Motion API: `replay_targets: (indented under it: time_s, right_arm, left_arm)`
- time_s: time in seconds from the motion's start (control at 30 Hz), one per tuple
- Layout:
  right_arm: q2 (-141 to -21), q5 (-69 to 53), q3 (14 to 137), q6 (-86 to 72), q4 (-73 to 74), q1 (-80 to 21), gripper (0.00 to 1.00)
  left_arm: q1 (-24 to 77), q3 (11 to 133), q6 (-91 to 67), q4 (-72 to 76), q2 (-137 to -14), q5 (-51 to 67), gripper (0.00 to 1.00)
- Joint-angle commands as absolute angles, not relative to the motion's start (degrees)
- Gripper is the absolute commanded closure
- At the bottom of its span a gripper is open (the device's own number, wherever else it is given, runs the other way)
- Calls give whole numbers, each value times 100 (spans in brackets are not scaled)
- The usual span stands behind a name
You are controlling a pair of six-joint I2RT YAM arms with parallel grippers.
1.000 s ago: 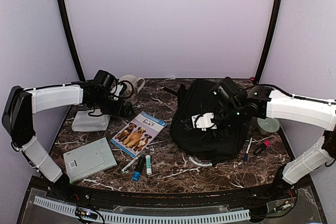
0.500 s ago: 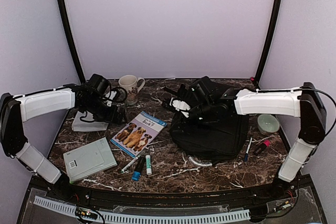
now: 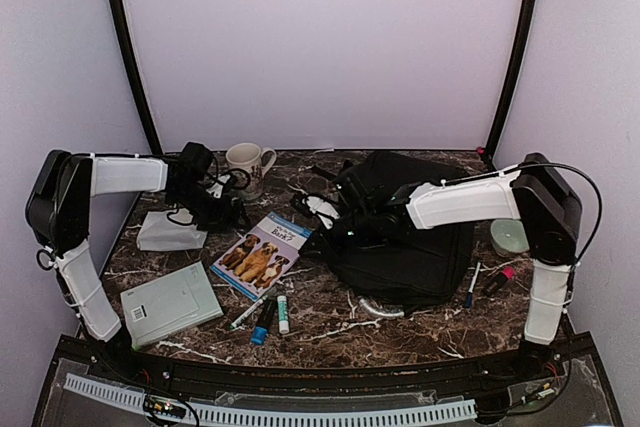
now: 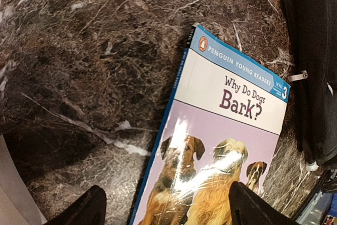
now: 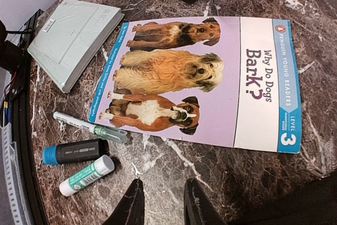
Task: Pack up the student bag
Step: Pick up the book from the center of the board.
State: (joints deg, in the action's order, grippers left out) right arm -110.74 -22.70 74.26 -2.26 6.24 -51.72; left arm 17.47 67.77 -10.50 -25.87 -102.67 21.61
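The student bag (image 3: 410,237), large, black and soft, lies at the right of the marble table; its edge (image 4: 316,51) shows in the left wrist view. A "Why Do Dogs Bark?" book (image 3: 263,254) lies flat just left of it. My left gripper (image 3: 228,215) hovers over the book's far-left corner, open wide, with the cover (image 4: 226,130) showing between its fingers (image 4: 168,206). My right gripper (image 3: 322,211) reaches past the bag's left edge, over bare marble beside the book (image 5: 205,82). Its fingers (image 5: 162,196) stand a narrow gap apart with nothing between them.
A mug (image 3: 247,162) and a grey pouch (image 3: 172,232) sit at the back left, and a grey flat box (image 3: 170,302) at the front left. A white marker (image 5: 89,127), black highlighter (image 5: 76,152) and glue stick (image 5: 87,175) lie below the book. A green bowl (image 3: 510,237) and pens (image 3: 472,285) are at the right.
My right arm has swung left off the bag to the book's side, its jaws narrowing. My left gripper has shifted slightly over the book's corner and closed a little.
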Motion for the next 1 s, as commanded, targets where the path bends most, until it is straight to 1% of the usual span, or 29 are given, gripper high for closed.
replay_targets:
  time_s: [0.0, 0.1, 0.23, 0.43, 0.63, 0.77, 0.97]
  right_arm:
    - [-11513, -2374, 7750, -664, 480, -5247, 74]
    - [-11829, -2432, 8069, -770, 495, -5256, 75]
    - [-12259, -2540, 8526, -993, 641, -5256, 75]
    - [-12915, -2698, 9019, -1154, 804, -5220, 76]
    - [-13315, -2511, 9160, -1438, 1058, -5177, 80]
    - [-13474, -2095, 9256, -1471, 1310, -5170, 84]
    - [-13724, -1968, 9406, -1463, 1458, -5124, 87]
  left_arm:
    - [1555, 7006, -711, -2901, -10446, 2730, 19]
    - [1547, 7065, -576, -3003, -10598, 2651, 19]
    - [1546, 7151, -469, -3125, -10839, 2615, 24]
    - [1547, 7116, -361, -3228, -10969, 2475, 28]
    - [1569, 6949, -430, -3289, -10991, 2526, 33]
    - [1723, 6929, -387, -3542, -11230, 2311, 31]
    - [1956, 6965, -360, -3691, -11504, 2702, 31]
